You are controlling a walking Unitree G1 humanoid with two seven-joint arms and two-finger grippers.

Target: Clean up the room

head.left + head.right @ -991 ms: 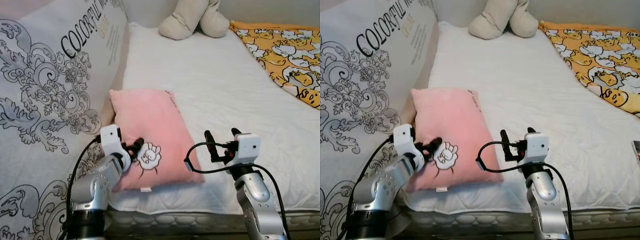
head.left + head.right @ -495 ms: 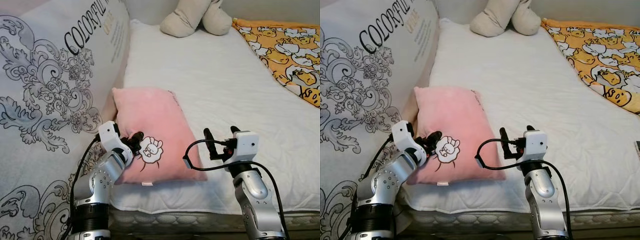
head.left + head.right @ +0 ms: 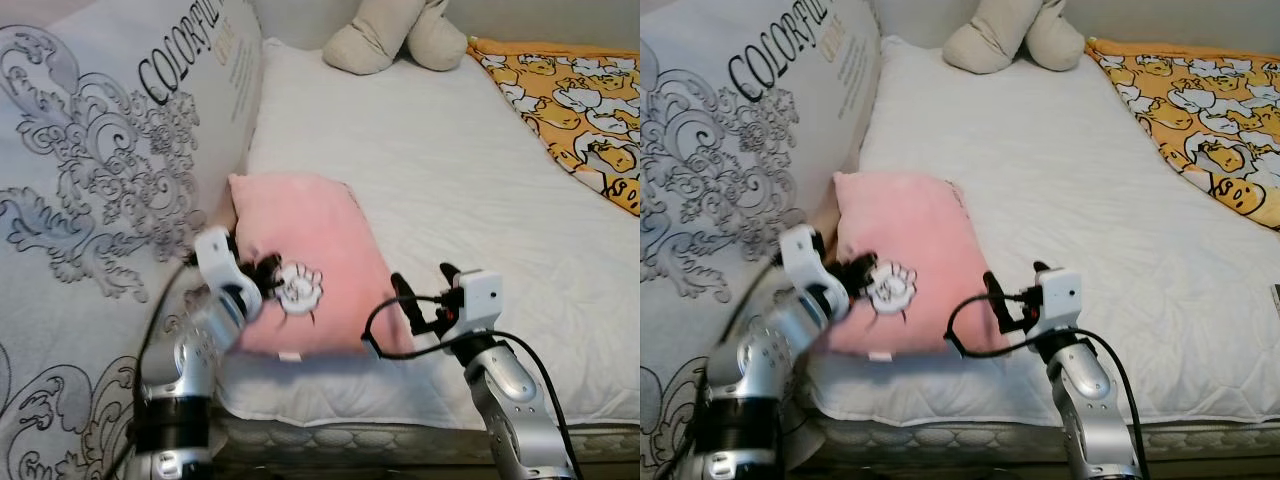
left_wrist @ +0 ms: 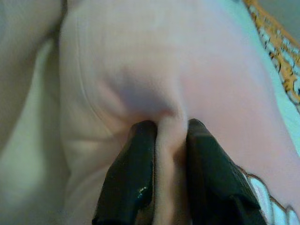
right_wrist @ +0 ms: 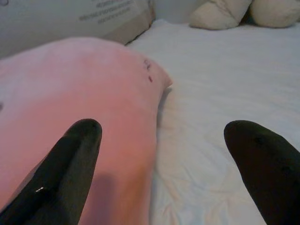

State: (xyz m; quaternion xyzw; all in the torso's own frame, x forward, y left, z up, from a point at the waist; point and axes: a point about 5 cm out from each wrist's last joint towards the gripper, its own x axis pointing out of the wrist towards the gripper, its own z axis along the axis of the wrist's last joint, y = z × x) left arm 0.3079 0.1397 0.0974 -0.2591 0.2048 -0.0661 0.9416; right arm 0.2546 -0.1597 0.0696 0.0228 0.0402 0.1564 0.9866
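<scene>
A pink pillow (image 3: pixel 310 240) with a white cartoon patch lies on the white mattress (image 3: pixel 470 190), near its front left corner. My left gripper (image 3: pixel 262 276) is shut on the pillow's left side; in the left wrist view a fold of the pillow (image 4: pixel 169 131) is pinched between its black fingers (image 4: pixel 133 173). My right gripper (image 3: pixel 425 297) stands open at the pillow's right front corner, with one of its fingers (image 5: pixel 70 164) over the pink pillow (image 5: pixel 93 89) and the other over the sheet.
A large grey cushion printed with scrolls and "COLORFUL" (image 3: pixel 120 180) stands along the left. A beige plush toy (image 3: pixel 395 35) sits at the far end of the bed. An orange blanket with a duck print (image 3: pixel 580 110) covers the right side.
The right gripper has moved left, closer to the pillow's right front corner. The left gripper keeps its hold on the pillow and has risen slightly.
</scene>
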